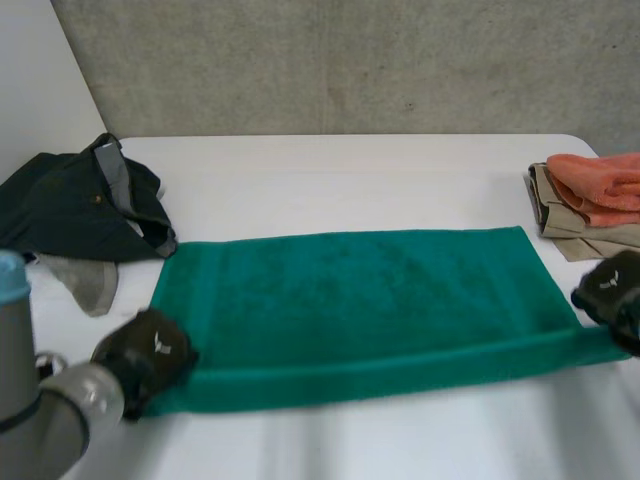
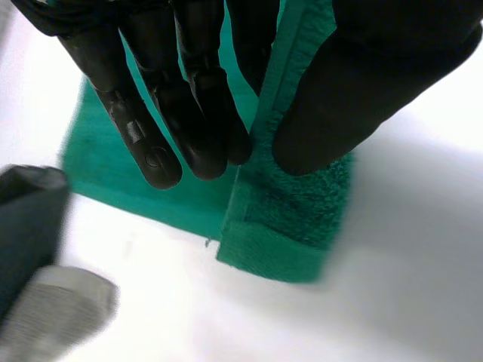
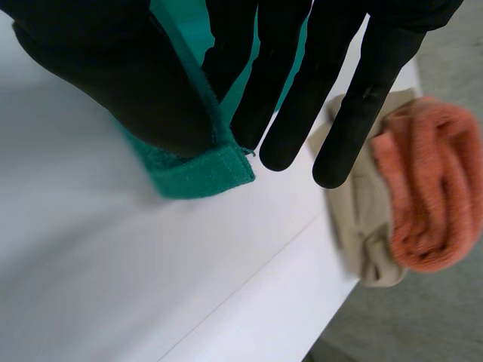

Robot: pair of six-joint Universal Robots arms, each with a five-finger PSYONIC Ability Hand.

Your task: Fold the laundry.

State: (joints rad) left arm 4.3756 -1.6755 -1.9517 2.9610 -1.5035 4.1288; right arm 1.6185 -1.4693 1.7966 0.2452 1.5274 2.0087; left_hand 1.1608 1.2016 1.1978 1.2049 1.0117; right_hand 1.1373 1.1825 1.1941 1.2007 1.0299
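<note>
A green towel (image 1: pixel 350 300) lies spread across the middle of the table, its near edge lifted into a ridge. My left hand (image 1: pixel 150 352) is at the towel's near left corner; in the left wrist view its thumb (image 2: pixel 362 98) and fingers (image 2: pixel 189 113) pinch the folded green edge (image 2: pixel 279 219). My right hand (image 1: pixel 612 292) is at the near right corner; in the right wrist view the thumb (image 3: pixel 113 83) presses the towel corner (image 3: pixel 204 170) against the straight fingers (image 3: pixel 294 90).
A dark garment (image 1: pixel 80 205) with a grey piece lies at the table's left. A beige cloth (image 1: pixel 570 225) with an orange towel (image 1: pixel 605 185) on it sits at the right edge, close to my right hand. The table edge (image 3: pixel 249 302) runs just beyond the right corner.
</note>
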